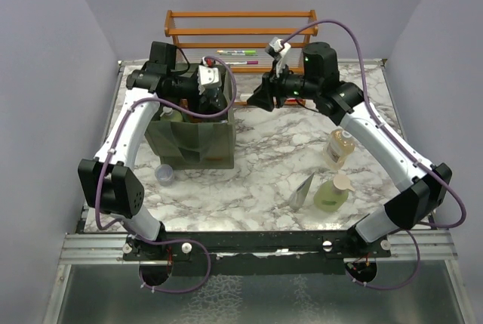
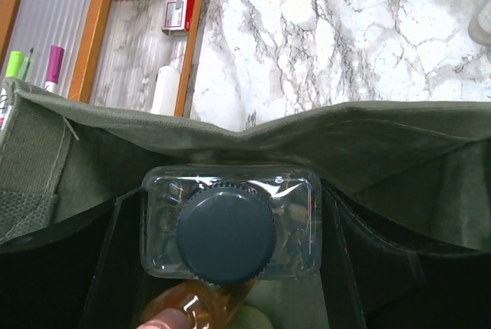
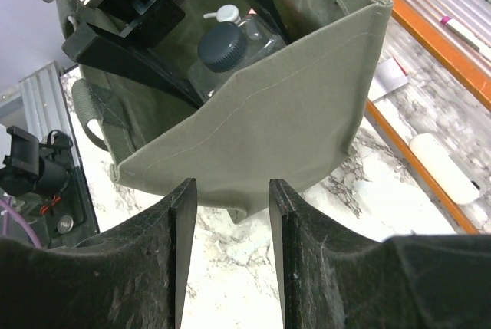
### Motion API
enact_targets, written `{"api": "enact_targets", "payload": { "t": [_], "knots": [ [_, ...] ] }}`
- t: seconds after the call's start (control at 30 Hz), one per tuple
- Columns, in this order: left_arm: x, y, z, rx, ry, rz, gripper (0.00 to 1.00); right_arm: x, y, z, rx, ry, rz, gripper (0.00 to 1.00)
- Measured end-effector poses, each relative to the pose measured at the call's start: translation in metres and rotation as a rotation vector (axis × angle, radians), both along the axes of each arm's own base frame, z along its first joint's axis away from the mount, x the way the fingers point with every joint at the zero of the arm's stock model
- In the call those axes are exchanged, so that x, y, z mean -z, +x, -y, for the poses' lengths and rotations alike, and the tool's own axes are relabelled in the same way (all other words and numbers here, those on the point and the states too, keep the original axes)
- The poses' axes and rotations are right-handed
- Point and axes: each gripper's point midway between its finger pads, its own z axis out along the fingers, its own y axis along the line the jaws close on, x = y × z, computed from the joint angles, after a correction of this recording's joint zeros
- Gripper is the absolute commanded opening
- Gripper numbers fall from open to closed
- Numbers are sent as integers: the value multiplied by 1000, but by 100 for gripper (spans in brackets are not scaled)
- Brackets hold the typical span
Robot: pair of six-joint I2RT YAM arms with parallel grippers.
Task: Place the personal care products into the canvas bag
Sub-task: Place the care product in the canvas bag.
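While my left tool (image 1: 210, 100) hangs in the mouth of the bag (image 3: 261, 106), its fingers clamp the sides of a clear bottle (image 2: 226, 233). The bottle stands cap up, straight under my wrist and just above an orange bottle (image 2: 192, 306) lying inside the bag. My right tool (image 3: 229, 191) sits just outside the bag's right corner, fingers parted around nothing. Well right of the bag, on the bench (image 2: 345, 30), are an amber pump (image 1: 339, 149), a green pump (image 1: 332, 194) and a pouch (image 1: 303, 190).
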Motion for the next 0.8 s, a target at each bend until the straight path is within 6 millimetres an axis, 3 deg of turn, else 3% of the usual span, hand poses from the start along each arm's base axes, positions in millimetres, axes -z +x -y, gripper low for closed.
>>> {"api": "enact_targets", "payload": {
  "t": [0.2,0.43,0.8],
  "knots": [
    [-8,-10,-3,-18,-1,12,65,-11,-6,7,8,7,35,43],
    [-4,-9,-3,-27,-5,-14,61,-4,-5,10,15,-6,34,43],
    [44,23,4,-24,13,-145,62,4,-3,13,20,-20,24,43]
  ]
}}
